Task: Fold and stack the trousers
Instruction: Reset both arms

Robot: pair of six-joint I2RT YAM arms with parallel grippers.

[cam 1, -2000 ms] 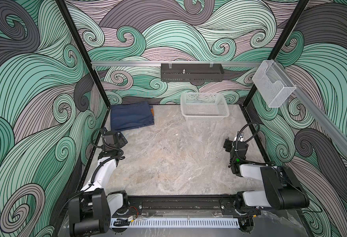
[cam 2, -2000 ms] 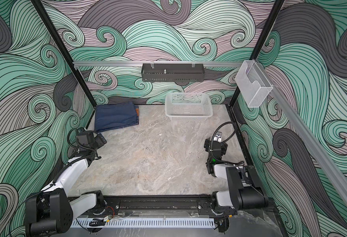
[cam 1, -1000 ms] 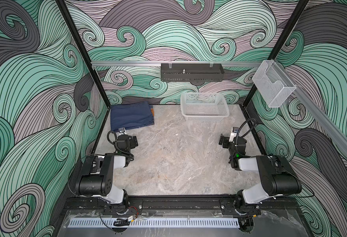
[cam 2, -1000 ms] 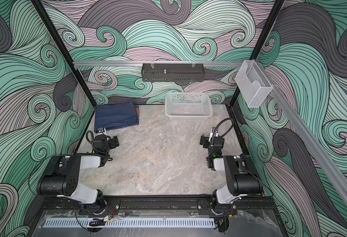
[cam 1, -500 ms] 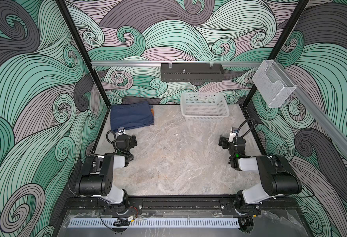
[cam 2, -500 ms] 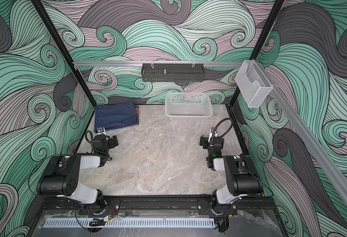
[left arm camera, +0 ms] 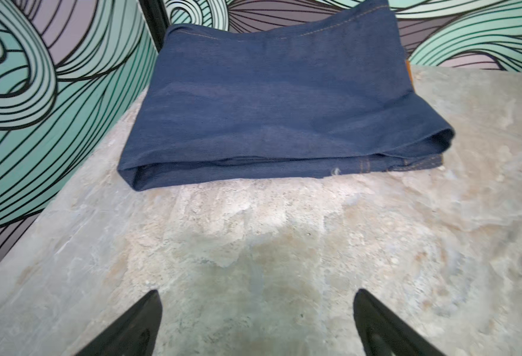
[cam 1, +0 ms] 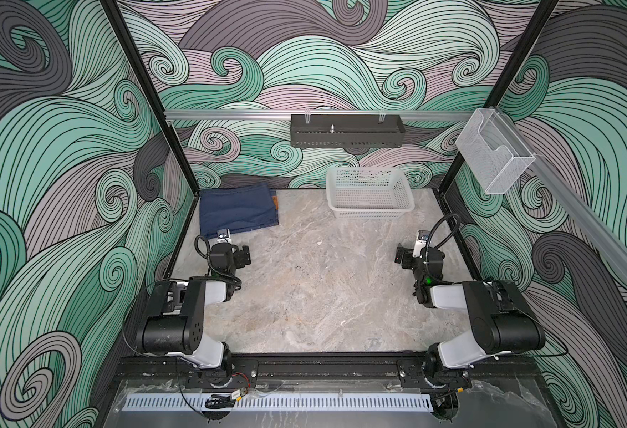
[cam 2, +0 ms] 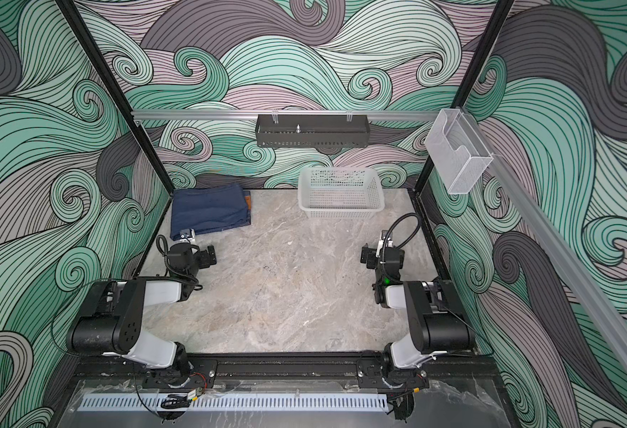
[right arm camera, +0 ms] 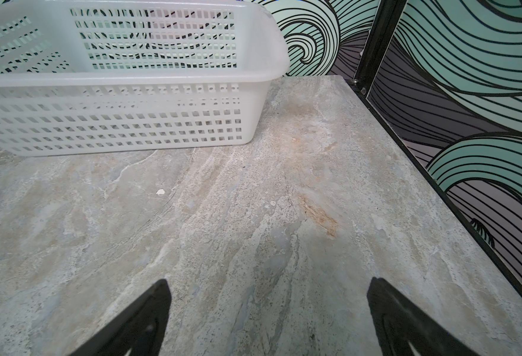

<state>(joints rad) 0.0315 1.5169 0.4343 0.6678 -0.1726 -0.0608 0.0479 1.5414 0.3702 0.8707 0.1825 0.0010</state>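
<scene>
At back-left, folded navy trousers [cam 1: 236, 211]; left end effector [left arm camera: 257, 292], right end effector [right arm camera: 269, 280] released.

Matt denim trousers [left arm camera: 272, 104], perforated white plastic basket [right arm camera: 124, 80], smooth marbled stone-look table [cam 1: 323, 289].

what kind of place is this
Probably a robot test booth: a left arm and right arm bolted to a rail, printed walls boxing in a table, with folded jeans and a basket.
</scene>
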